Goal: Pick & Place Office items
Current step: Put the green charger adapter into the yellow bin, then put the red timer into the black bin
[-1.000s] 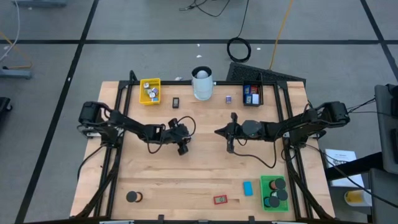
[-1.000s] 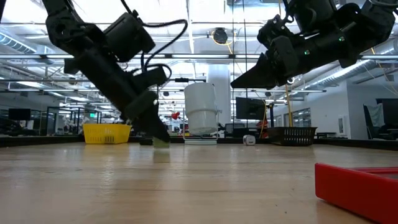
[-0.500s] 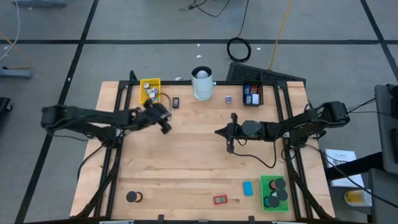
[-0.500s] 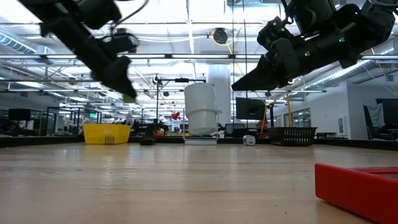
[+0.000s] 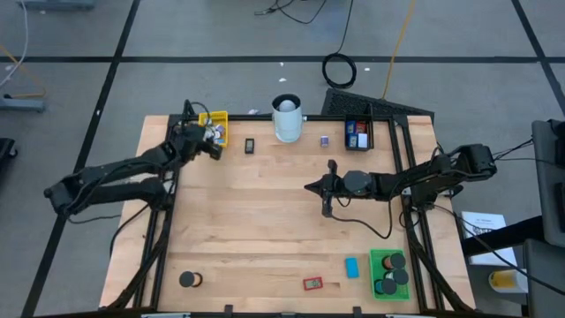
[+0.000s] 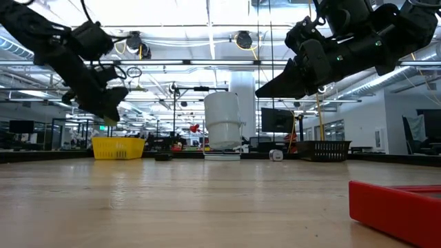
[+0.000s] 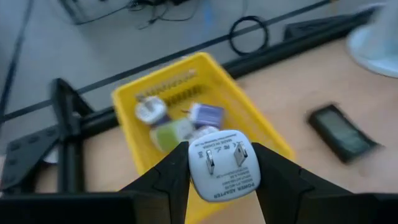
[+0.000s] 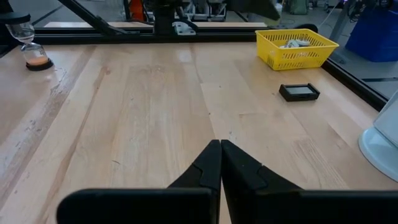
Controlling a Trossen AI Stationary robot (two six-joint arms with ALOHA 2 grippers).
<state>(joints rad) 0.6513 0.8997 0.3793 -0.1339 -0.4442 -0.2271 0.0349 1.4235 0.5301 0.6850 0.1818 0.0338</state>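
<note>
several pieces already sit sorted in your yellow tray (image 5: 214, 129), black tray (image 5: 357, 134) and green tray (image 5: 387, 273). your left gripper (image 7: 219, 177) clamps a white plug adapter (image 7: 222, 163) above the yellow tray, unreleased. your right gripper (image 8: 220, 163) hangs pinched shut mid-table, empty. blue block (image 5: 352, 267), red piece (image 5: 312, 283) and black-capped hourglass (image 5: 188, 280) remain.

Left gripper (image 7: 221, 177) above tray (image 5: 214, 130) at table's (image 5: 265, 230) far left, plug adapter (image 7: 222, 163) between its fingers; right gripper (image 5: 311, 188) mid-table; cylinder (image 5: 287, 118) right of tray
</note>
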